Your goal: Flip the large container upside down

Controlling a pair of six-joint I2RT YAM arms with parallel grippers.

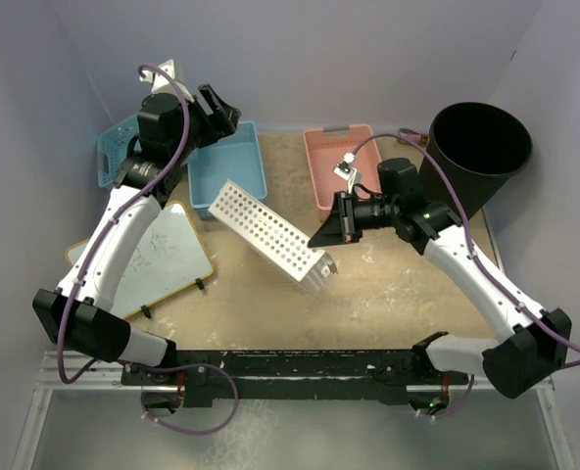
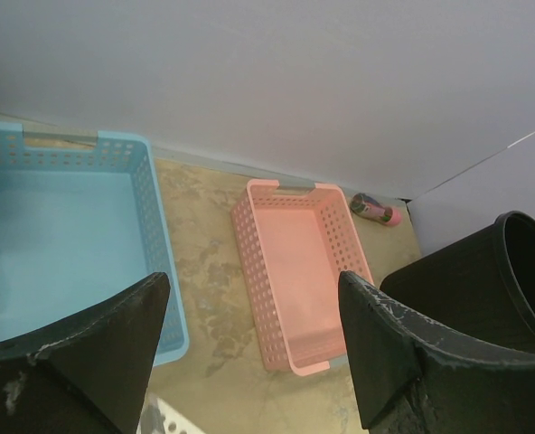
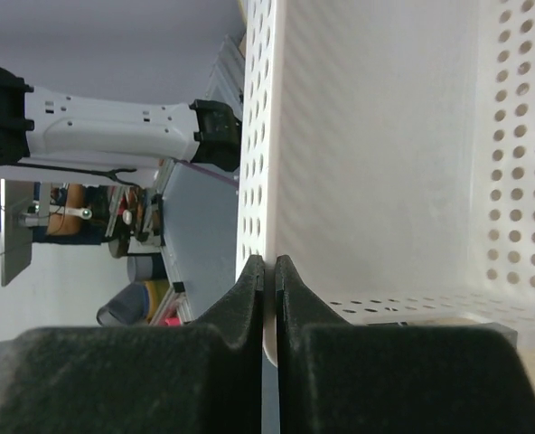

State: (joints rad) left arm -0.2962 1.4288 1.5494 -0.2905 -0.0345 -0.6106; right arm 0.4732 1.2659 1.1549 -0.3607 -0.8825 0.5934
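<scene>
A long white perforated container (image 1: pixel 265 233) lies tilted on its side in the middle of the table, its open face turned toward the back right. My right gripper (image 1: pixel 326 233) is shut on the rim of its long side wall, near the right end. In the right wrist view the two fingers (image 3: pixel 249 289) pinch the thin white wall (image 3: pixel 376 163) between them. My left gripper (image 1: pixel 219 106) is open and empty, raised above the back left of the table over the blue basket (image 1: pixel 226 171). The left wrist view shows its fingers (image 2: pixel 123 334) spread wide apart.
A blue basket (image 2: pixel 60 226) and a pink basket (image 1: pixel 339 171) stand at the back. A tall black bin (image 1: pixel 476 152) leans at the back right. A small teal basket (image 1: pixel 114 147) and a pale board (image 1: pixel 163 255) lie at the left. A small pink object (image 2: pixel 376 210) lies by the back wall.
</scene>
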